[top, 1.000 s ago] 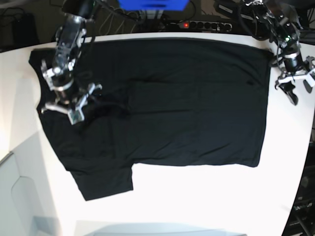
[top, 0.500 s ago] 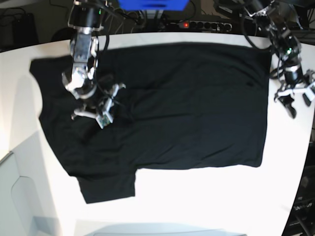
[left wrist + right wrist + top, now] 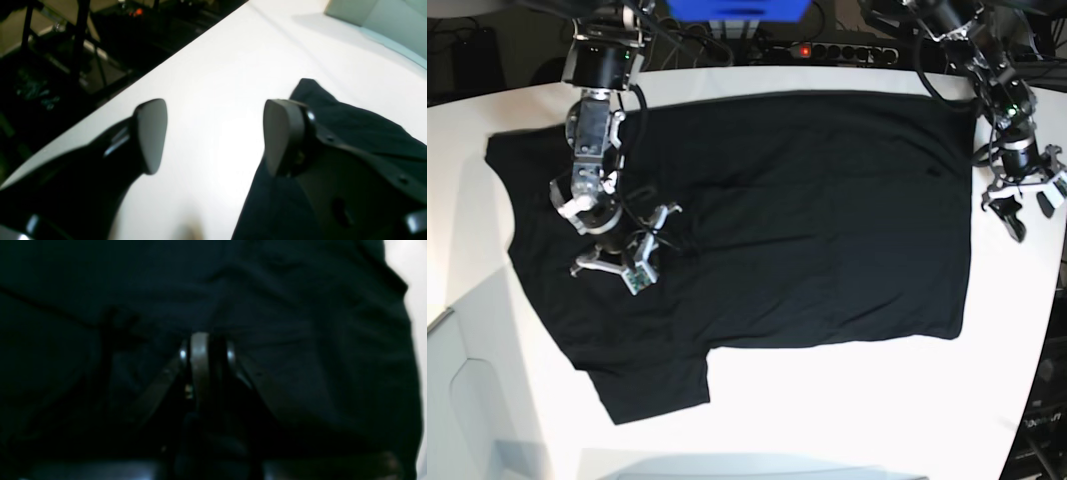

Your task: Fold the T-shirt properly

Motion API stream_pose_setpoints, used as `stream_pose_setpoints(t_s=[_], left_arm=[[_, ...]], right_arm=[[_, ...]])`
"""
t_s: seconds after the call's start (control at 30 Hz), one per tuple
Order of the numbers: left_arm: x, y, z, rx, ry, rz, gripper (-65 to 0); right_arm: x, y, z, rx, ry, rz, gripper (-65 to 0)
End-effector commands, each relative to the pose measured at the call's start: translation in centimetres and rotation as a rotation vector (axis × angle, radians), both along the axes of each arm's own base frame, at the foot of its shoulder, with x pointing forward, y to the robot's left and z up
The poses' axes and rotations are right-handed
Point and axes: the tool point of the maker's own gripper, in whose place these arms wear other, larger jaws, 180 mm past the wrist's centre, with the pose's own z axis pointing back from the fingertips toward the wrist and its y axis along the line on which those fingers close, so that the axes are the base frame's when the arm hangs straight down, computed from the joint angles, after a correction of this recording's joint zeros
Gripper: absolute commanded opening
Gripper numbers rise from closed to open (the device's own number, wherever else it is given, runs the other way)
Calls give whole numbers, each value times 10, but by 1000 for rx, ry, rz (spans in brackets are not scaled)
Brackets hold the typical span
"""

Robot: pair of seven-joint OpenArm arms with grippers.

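Now the white table (image 3: 847, 410) is carrying the black T-shirt (image 3: 807, 210), which is lying spread flat across its far half. Left of centre, the right gripper (image 3: 622, 262) is shut over the T-shirt, holding nothing. Beyond the shirt's right edge, the left gripper (image 3: 1027, 205) is hanging released, grasping nothing.

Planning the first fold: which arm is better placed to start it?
Right, probably: the right gripper is shut over the T-shirt, near a sleeve. The left gripper hangs open over the table, beside the hem.
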Motion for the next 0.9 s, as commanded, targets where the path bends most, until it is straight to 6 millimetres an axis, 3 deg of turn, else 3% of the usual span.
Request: stream_pose_setpoints(t_s=[0.0,0.13,0.23,0.37,0.47,0.6,0.7,0.87], left_arm=[[7,5,21,41,-56,-5,-216],[4,0,6,-2,2,-12,-216],[2,-1,-1,-33,34,-11,-216],[0,-16,9,-33,14,-28,-216],[-12,-38,27,-9,20,-64,-218],[-31,-71,27,-60,63,-79,-219],[-53,-87,2,-127,149,-74,-219],[-71,-112,-65,-251,307,-121,-219]], right_arm=[[19,-9,26,2,-82,-5,-585],[8,-56,16,-39,-61,-88,-587],[-5,-80,6,-44,-34,-152,-587],[-31,-113,10,-77,-40,-237,-587],[-56,-127,12,-110,-34,-271,-587],[-80,-131,9,-133,-15,-276,-587],[-97,-127,11,-96,-15,-276,-587],[-115,-124,3,-72,17,-276,-587]])
